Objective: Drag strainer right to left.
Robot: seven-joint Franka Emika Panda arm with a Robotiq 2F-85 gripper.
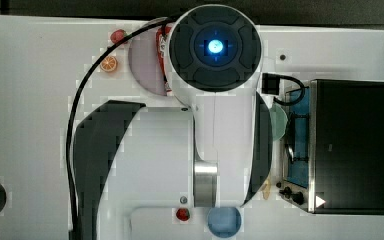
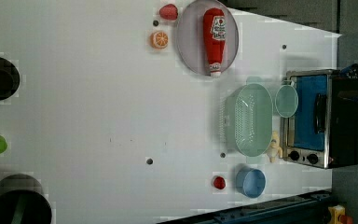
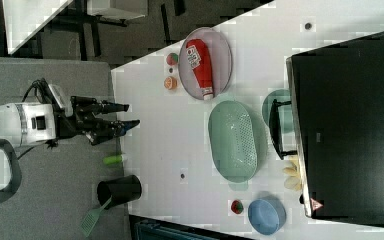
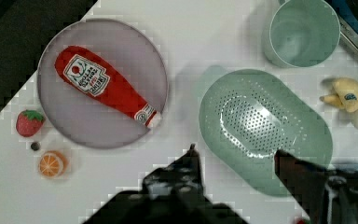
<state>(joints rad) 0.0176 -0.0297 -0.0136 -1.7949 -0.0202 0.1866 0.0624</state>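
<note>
Above the table, the gripper (image 4: pixel 235 151) was held wide open and empty, well clear of the strainer (image 4: pixel 265 130); its rim should be hooked squarely before dragging.

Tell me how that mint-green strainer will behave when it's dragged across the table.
The strainer looks like thin moulded plastic, so probably stiff and light. Its broad oval body lies low on the smooth white table, so it should slide rather than tip or roll. Pushed off-centre, it may swing toward the cup close by.
</note>
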